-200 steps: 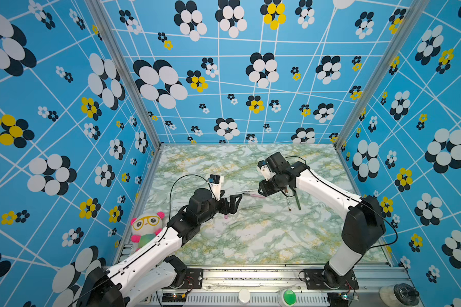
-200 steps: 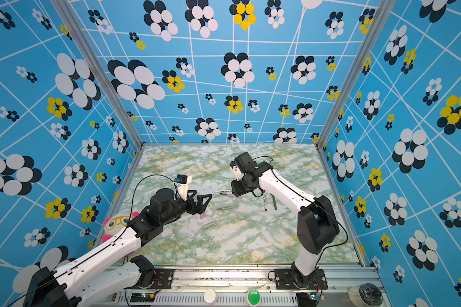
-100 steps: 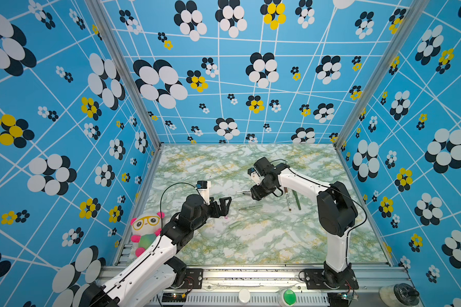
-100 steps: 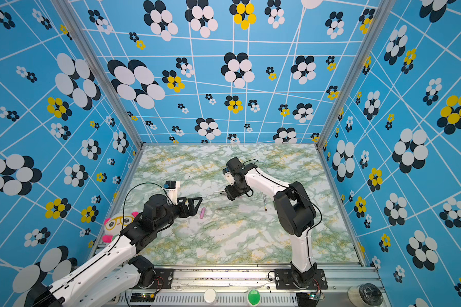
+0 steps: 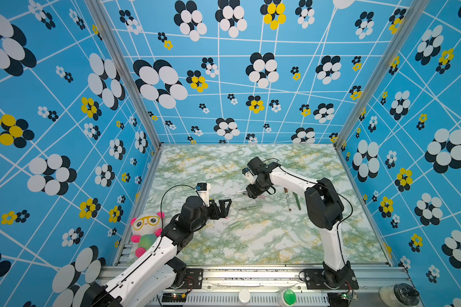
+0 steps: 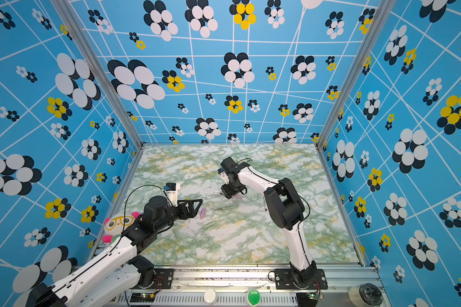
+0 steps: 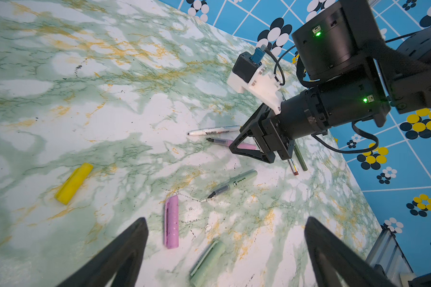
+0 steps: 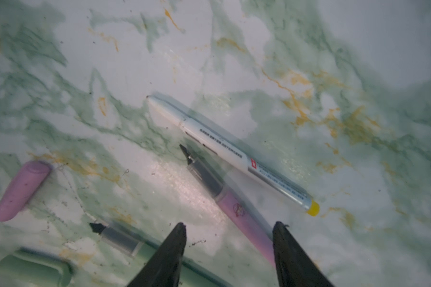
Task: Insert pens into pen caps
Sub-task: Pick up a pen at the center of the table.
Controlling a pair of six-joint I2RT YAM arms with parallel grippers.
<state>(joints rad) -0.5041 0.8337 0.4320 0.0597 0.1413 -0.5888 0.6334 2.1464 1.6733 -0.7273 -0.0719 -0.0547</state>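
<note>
Two pens visibly capped already. Right gripper [image 8: 230, 225] has its jaws apart, straddling the pink pen [image 8: 237, 206] on the table [image 5: 250, 239], not clamped. Left gripper [image 7: 225, 221] is spread wide and empty, hovering near the pink cap [image 7: 171, 221]. Yellow-ended white pen [image 8: 234, 154] lies bare just beside the pink pen. Pale green pen [image 7: 234, 182], pale green cap [image 7: 207, 263] and yellow cap [image 7: 74, 184] lie loose, apart. Brown-ended pen [image 5: 287, 199] and dark green pen [image 5: 296, 200] lie side by side near the right arm, their caps on. Likely three pairings left

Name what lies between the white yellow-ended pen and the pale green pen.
The pink pen lies between the white yellow-ended pen and the pale green pen; the left wrist view shows it.
</note>
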